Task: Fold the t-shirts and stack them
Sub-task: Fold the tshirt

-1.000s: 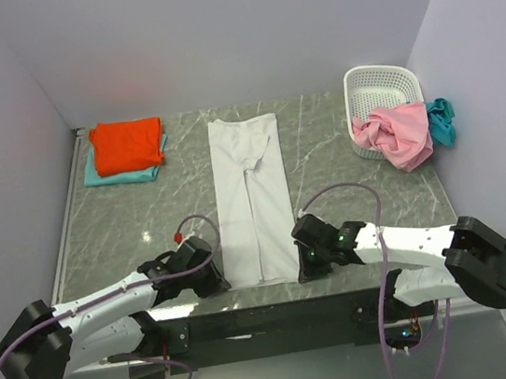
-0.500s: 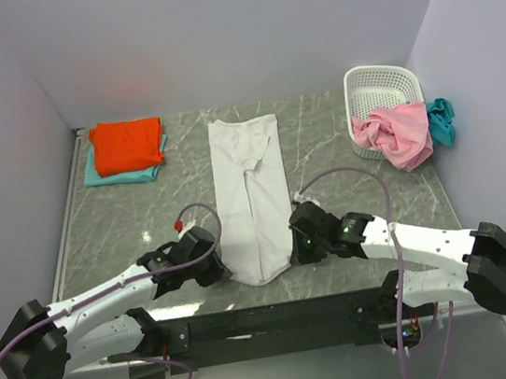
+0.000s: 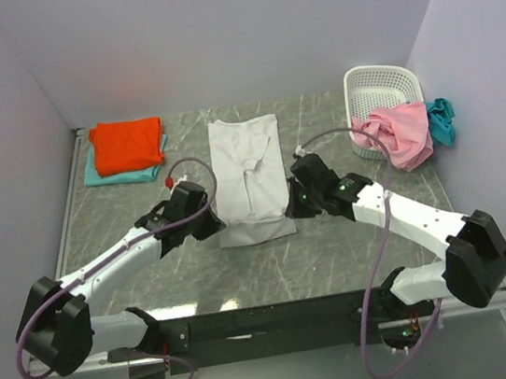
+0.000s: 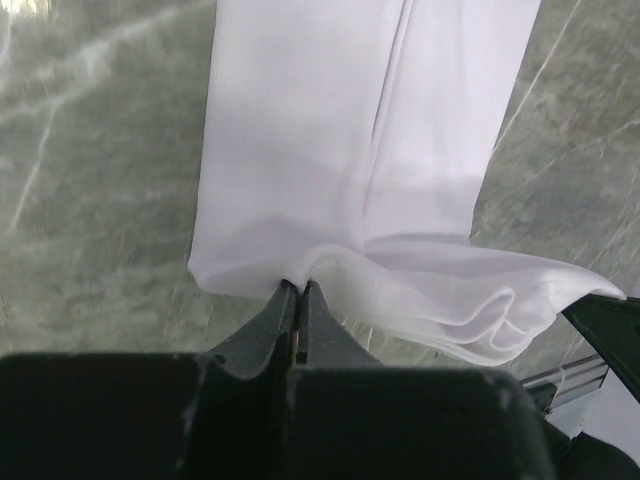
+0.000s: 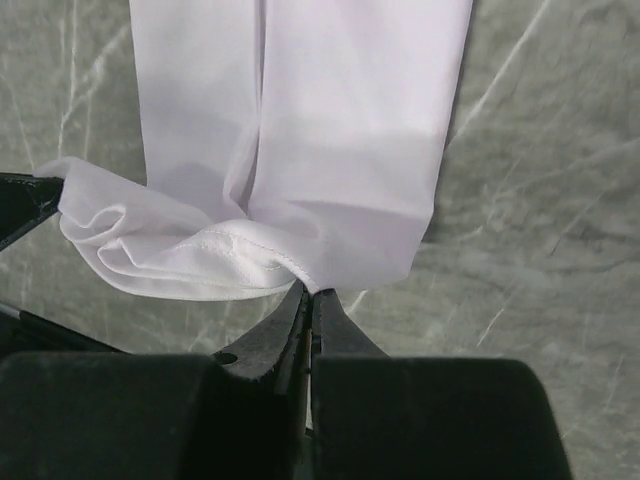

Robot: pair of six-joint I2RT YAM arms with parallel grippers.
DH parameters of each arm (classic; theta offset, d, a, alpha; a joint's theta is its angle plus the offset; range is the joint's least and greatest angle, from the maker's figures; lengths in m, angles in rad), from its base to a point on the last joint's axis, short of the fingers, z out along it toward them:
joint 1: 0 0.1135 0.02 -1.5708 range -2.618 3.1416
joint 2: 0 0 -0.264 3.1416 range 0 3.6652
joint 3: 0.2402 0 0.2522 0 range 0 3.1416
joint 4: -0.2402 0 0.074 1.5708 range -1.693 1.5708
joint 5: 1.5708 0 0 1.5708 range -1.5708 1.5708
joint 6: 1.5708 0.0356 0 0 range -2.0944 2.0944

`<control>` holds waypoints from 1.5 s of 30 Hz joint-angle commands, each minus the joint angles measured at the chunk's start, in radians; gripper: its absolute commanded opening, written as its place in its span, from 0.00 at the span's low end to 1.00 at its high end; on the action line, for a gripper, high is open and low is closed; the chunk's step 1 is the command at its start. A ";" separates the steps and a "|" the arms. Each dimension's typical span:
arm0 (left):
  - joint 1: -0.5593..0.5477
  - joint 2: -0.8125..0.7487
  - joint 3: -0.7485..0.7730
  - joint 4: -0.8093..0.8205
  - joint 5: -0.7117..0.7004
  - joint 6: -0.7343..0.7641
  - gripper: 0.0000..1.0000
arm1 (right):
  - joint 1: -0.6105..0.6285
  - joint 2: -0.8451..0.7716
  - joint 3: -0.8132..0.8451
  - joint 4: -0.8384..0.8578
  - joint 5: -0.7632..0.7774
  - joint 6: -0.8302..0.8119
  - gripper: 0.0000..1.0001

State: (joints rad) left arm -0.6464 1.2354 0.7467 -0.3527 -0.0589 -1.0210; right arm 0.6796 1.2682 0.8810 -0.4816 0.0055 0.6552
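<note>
The white t-shirt, folded into a long strip, lies in the middle of the table with its near end doubled back over itself. My left gripper is shut on the near left corner of the white t-shirt. My right gripper is shut on its near right corner. Both hold the hem lifted above the lower layer. An orange-red t-shirt lies folded on a pale aqua t-shirt at the far left. A pink t-shirt and a teal-blue t-shirt hang over the basket.
A white perforated laundry basket stands at the far right by the wall. The grey marble table ends in a black rail at the near edge. Pale walls close in the left, back and right sides.
Both grippers have carried the shirt's near hem away from the table's near edge toward the far side, doubling the strip over itself. The visible shirt is now about three quarters as long.
</note>
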 commanded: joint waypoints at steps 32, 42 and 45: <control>0.271 0.593 0.609 0.001 0.186 0.337 0.01 | -0.245 0.528 0.550 0.005 -0.122 -0.164 0.00; 0.291 0.699 0.686 0.006 0.217 0.358 0.01 | -0.276 0.609 0.593 0.035 -0.159 -0.169 0.00; 0.291 0.730 0.710 0.001 0.223 0.360 0.01 | -0.281 0.631 0.608 0.031 -0.151 -0.172 0.00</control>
State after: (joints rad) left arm -0.3611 1.9476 1.4021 -0.3641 0.1379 -0.6903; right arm 0.4103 1.8786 1.4281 -0.4816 -0.1436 0.4961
